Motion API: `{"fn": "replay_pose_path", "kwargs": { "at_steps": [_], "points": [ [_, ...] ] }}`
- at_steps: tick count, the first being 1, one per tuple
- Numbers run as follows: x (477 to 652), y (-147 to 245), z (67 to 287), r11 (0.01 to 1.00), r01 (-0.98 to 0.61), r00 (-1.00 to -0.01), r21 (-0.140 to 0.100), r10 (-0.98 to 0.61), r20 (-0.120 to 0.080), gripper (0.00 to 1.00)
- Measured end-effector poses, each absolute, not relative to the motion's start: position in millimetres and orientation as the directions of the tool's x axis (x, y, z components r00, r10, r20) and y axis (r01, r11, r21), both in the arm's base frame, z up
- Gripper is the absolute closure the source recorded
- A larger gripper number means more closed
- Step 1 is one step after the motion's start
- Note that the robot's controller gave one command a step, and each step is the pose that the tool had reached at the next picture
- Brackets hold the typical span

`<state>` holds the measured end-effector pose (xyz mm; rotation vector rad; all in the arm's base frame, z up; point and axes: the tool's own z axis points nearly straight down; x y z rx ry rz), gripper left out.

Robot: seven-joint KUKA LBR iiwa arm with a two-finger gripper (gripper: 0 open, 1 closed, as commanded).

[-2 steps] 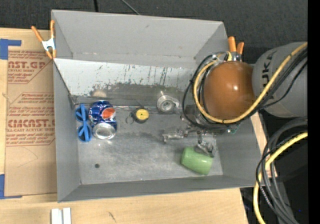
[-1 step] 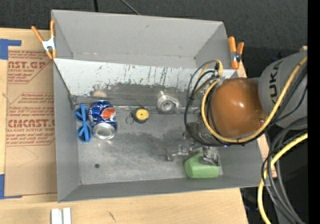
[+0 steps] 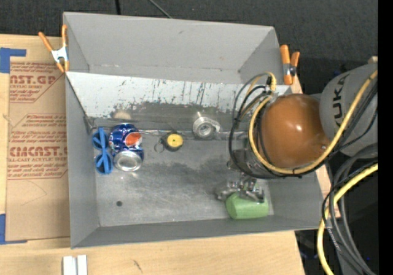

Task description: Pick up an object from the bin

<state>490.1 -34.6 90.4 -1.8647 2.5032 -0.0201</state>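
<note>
My gripper (image 3: 244, 189) hangs low in the bin's front right corner, mostly hidden under the arm's orange dome. Just in front of it, touching or nearly touching its tip, a light green rounded block (image 3: 249, 207) lies against the front wall. Nothing can be seen held in the gripper. A small silver round cap-like thing (image 3: 206, 126) lies farther back, to the gripper's left near the rear wall.
A small yellow disc (image 3: 174, 141) lies mid-bin near the back. At the left side a crushed blue, red and white drink can (image 3: 126, 147) rests beside a blue plastic looped thing (image 3: 101, 151). The arm and its cables crowd the bin's right side.
</note>
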Motion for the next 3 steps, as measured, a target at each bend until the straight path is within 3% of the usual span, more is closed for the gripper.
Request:
{"fn": "replay_pose_path", "kwargs": {
  "at_steps": [1, 2, 3],
  "points": [
    [513.4, -8, 244, 0.287, -0.958, -0.287, -0.008, -0.958, -0.005, 1.00],
    [487.1, -31, 196, -0.054, -0.999, 0.054, 0.004, -0.999, -0.002, 1.00],
    [481.2, -17, 169, -0.294, -0.956, 0.294, 0.003, -0.956, -0.003, 1.00]
  ]
}}
